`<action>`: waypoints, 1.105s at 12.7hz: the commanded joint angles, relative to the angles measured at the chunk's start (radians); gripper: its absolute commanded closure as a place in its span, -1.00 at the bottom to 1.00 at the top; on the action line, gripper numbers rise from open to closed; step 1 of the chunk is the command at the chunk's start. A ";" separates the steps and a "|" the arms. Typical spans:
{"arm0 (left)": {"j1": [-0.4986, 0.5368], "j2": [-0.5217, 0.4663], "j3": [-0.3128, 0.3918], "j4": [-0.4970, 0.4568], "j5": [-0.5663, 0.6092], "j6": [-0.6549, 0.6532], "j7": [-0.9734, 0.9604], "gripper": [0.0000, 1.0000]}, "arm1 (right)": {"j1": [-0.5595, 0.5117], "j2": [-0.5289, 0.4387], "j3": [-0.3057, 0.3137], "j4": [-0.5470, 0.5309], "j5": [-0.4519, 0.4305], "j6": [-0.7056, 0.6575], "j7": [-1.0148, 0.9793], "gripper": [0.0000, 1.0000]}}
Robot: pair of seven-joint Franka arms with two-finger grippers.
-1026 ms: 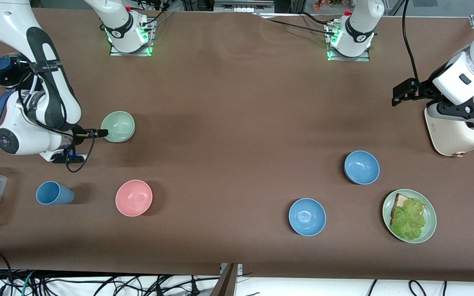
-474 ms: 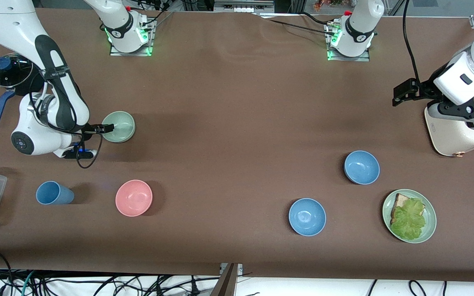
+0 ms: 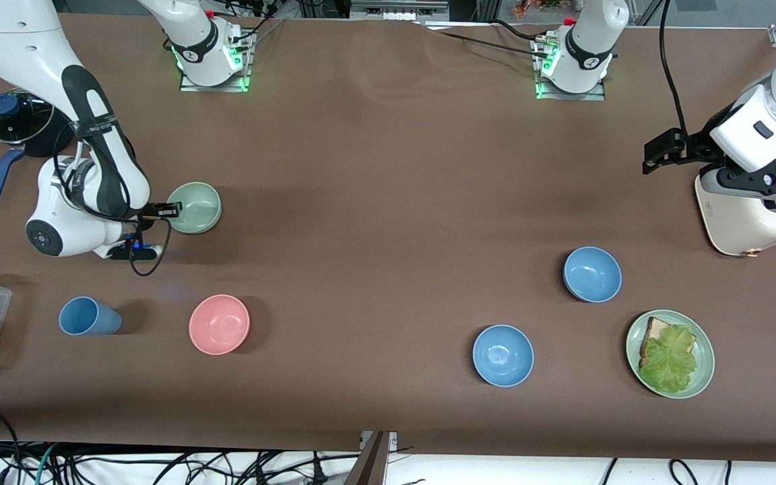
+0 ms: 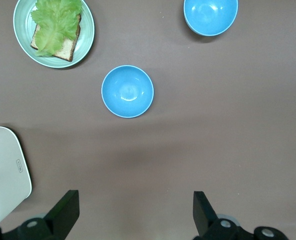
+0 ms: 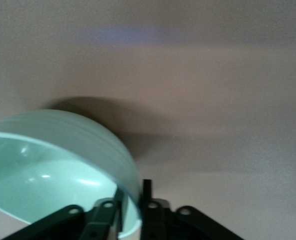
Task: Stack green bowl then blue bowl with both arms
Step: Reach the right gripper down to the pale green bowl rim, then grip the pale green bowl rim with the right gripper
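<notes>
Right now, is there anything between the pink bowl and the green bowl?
No. In the front view only bare brown table lies between the pink bowl and the green bowl, whose rim the right gripper straddles.

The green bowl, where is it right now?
The green bowl sits toward the right arm's end of the table, farther from the camera than the pink bowl, the right claw at its rim.

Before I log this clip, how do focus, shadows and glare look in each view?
Front view: sharp and evenly lit, soft shadows beside the pink bowl and blue cup. Left wrist view: crisp, small highlights inside the blue bowl. Right wrist view: soft and blurry, the green bowl casting a dark shadow on the table.
</notes>
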 commanded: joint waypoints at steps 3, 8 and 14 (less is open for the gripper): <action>0.005 0.014 -0.007 0.036 0.025 -0.024 -0.006 -1.00 | 0.003 -0.001 0.028 0.075 0.015 -0.031 0.001 1.00; 0.005 0.012 -0.002 0.036 0.025 -0.022 -0.005 -1.00 | 0.008 0.000 0.138 0.253 0.095 -0.169 0.071 1.00; 0.091 0.050 -0.004 0.030 0.025 0.031 0.009 -1.00 | 0.250 0.058 0.201 0.397 0.112 -0.143 0.448 1.00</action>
